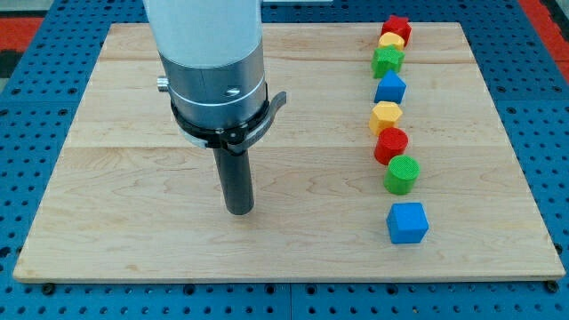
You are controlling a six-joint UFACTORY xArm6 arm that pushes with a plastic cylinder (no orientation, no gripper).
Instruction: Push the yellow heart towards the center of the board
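Positioned on the view's left-centre, my tip (238, 212) rests on the pale wooden tabletop (124, 231), well apart from every block. It is the end of a plain dark rod, so nothing is spread, pressed together or pinched. The white and grey arm housing (213, 71) above the rod is cut off at the view's top.

Eight blocks are lined up along the view's right. The yellow heart (390, 41) is recorded near the view's top. It is largely hidden between the red star-shaped block (396, 28) and a green block (388, 60) of unclear shape, so its outline is hard to make out. Below these follow a blue block (390, 88) of uncertain shape, a yellow many-sided block (386, 116), a red round block (391, 145), a green cylinder (401, 174) and a blue cube (407, 222).
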